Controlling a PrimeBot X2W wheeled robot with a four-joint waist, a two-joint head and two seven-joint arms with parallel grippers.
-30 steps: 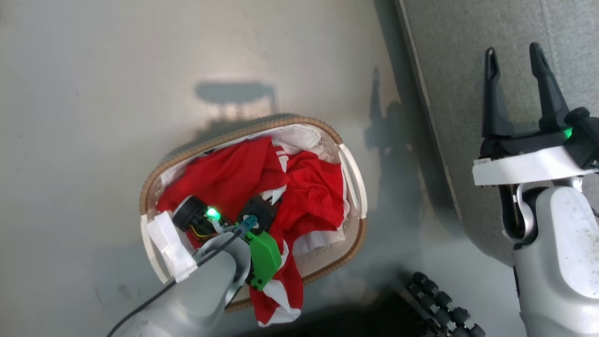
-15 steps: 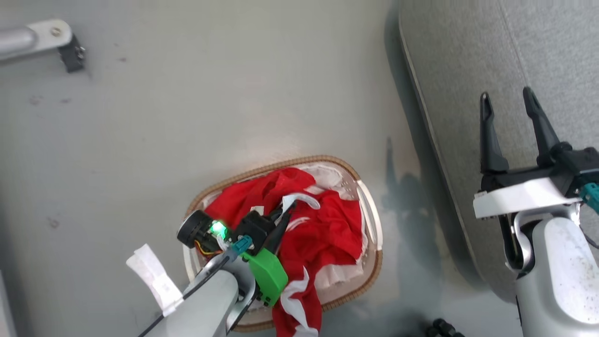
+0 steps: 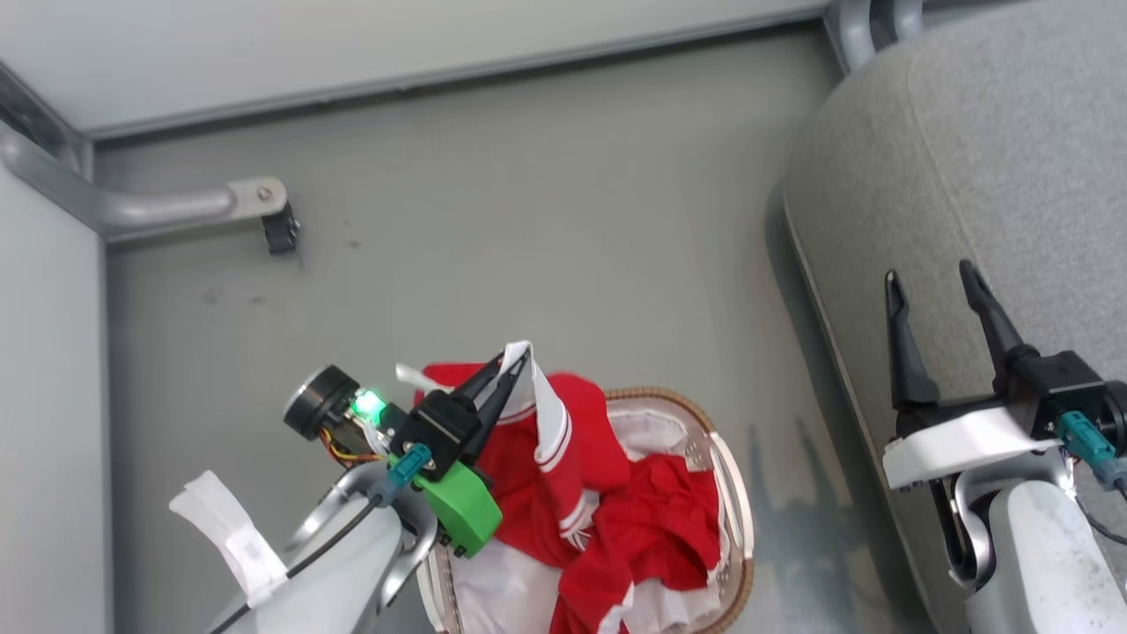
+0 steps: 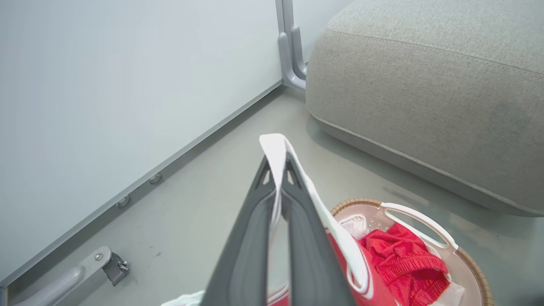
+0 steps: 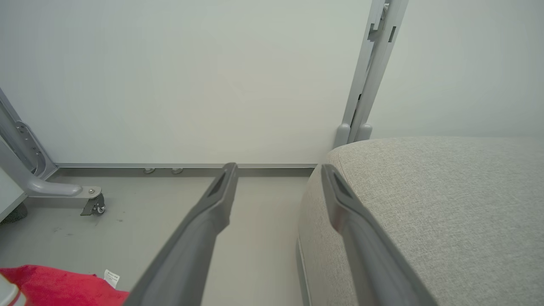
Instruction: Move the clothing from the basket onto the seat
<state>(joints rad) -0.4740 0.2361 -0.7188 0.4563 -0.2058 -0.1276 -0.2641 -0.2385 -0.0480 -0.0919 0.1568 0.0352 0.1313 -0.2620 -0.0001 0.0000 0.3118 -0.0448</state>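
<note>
A: Left gripper (image 3: 515, 357) clamped tight on the white band (image 3: 550, 401) of one red garment (image 3: 528, 458). The band loops over the fingertips and only a narrow strip is caught. The garment hangs from the tips, and its lower part looks to be inside the basket (image 3: 738, 502).

B: Rest of the clothing?

A: A second red garment (image 3: 665, 528) is bunched on the right side of the basket, on the white liner (image 3: 651, 431). Nothing red is on the seat (image 3: 986, 132). The seat stands right of the basket, with a strip of bare floor (image 3: 528, 220) between them.

B: Right gripper?

A: Right gripper (image 3: 930, 275) is spread wide with nothing in it, poised over the seat's left edge.

B: Risks?

A: First, the hold. It is thin, on a smooth band, so a quick swing right could pull the band out and drop the garment on the floor. Second, drag. If the hanging part has snagged the second garment or the liner, lifting could haul them over the rim or tip the light basket. Third, height. Carried too low, the tail would sweep the floor or catch the seat's side.

B: And the drop?

A: The seat's edge is rounded, so a release too close to the left side would probably let the fabric slide off. The right arm also sits in the likely path, so contact between the arms is possible unless the carry goes far of it.
</note>
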